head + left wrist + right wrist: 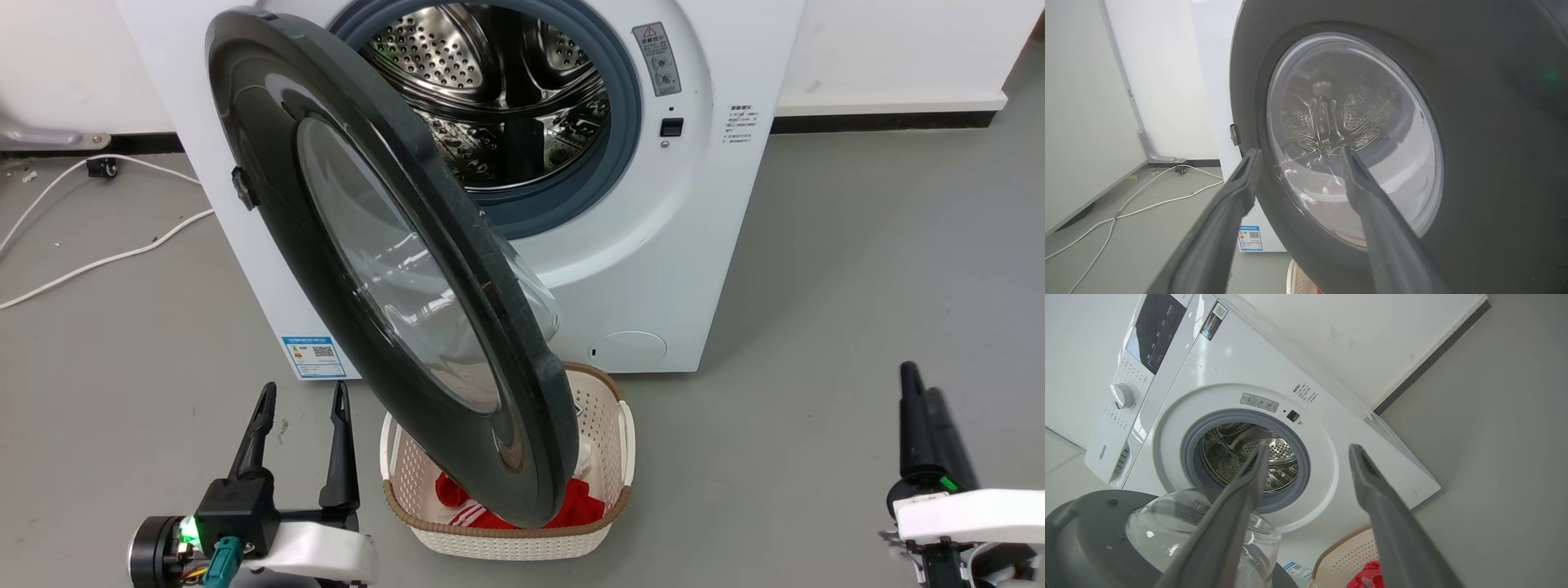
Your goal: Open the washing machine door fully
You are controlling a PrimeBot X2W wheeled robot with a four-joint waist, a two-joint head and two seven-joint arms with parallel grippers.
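Observation:
The washing machine door, a glossy black disc with a clear domed glass centre, stands swung out from the white machine at roughly a right angle, hinged at its left. Its outer face is close in the left wrist view, and its inner side with the glass bowl is in the right wrist view. The steel drum opening is uncovered. My left gripper is open at lower left, just left of the door's lower edge, touching nothing. My right gripper is moving at lower right, far from the door; the right wrist view shows its fingers apart.
A cream laundry basket with red and white clothes sits on the grey floor under the door's free edge. White cables trail across the floor at left. Bare floor stretches to the right of the machine.

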